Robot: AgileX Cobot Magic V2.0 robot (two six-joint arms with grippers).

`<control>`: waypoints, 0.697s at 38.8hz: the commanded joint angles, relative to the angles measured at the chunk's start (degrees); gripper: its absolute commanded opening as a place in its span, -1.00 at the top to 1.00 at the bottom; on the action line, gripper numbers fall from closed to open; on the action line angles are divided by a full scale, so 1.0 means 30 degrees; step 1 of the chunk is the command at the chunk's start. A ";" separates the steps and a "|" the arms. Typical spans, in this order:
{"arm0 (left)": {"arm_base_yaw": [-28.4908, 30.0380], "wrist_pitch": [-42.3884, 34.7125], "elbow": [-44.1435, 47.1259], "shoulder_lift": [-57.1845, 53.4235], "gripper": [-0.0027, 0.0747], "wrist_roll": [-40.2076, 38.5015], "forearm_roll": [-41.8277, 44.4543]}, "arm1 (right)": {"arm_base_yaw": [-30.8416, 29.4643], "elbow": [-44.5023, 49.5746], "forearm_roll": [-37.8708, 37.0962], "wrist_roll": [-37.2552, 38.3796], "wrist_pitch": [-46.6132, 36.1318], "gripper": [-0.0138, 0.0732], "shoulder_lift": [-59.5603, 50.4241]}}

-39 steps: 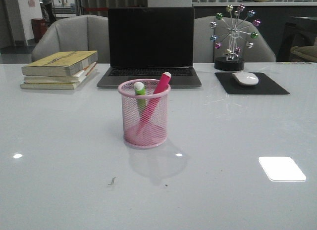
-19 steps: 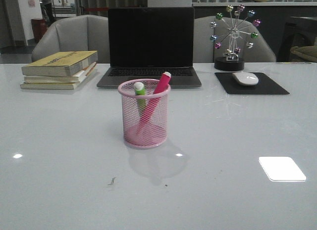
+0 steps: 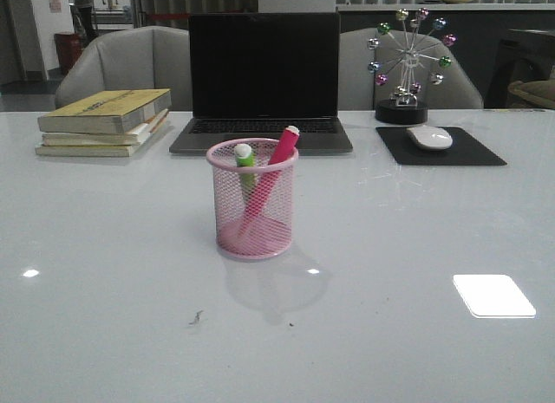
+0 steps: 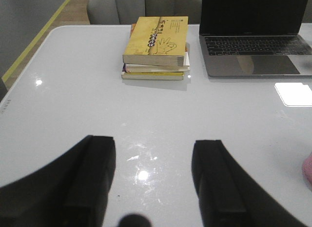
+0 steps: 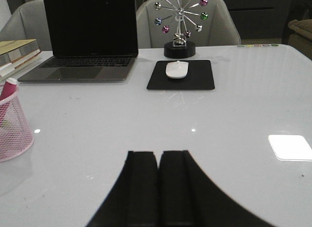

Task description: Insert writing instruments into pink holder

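The pink holder (image 3: 253, 208) stands upright at the middle of the white table. Both writing instruments are inside it: the lime green marker (image 3: 245, 165) stands near its left wall, and the magenta marker (image 3: 270, 178) leans to the right, its whitish end above the rim. In the right wrist view the holder (image 5: 12, 127) shows at the edge with the magenta marker's tip (image 5: 9, 88). My left gripper (image 4: 153, 144) is open over bare table, holding nothing. My right gripper (image 5: 158, 154) is shut and empty, well apart from the holder. Neither arm appears in the front view.
A black laptop (image 3: 264, 78) sits behind the holder. A stack of books (image 3: 104, 121) lies at the back left. A mouse (image 3: 429, 138) on a black pad (image 3: 442, 148) and a metal ferris-wheel ornament (image 3: 408, 65) stand at the back right. Grey chairs are behind the table.
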 commanded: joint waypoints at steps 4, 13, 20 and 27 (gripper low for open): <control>0.0008 -0.1684 -0.0568 0.0052 -0.17 -0.0043 -0.0158 | 0.0035 0.0021 -0.0243 -0.0041 -0.1502 0.57 -0.0371; 0.0008 -0.1684 -0.0568 0.0052 -0.17 -0.0043 -0.0158 | 0.0035 0.0021 -0.0243 -0.0041 -0.1502 0.57 -0.0371; 0.0008 -0.1636 -0.0568 0.0052 -0.17 -0.0043 -0.0158 | 0.0035 0.0021 -0.0243 -0.0041 -0.1502 0.57 -0.0371; -0.0027 -0.1674 -0.0568 -0.0352 0.03 -0.0043 0.0075 | 0.0035 0.0021 -0.0243 -0.0041 -0.1502 0.57 -0.0371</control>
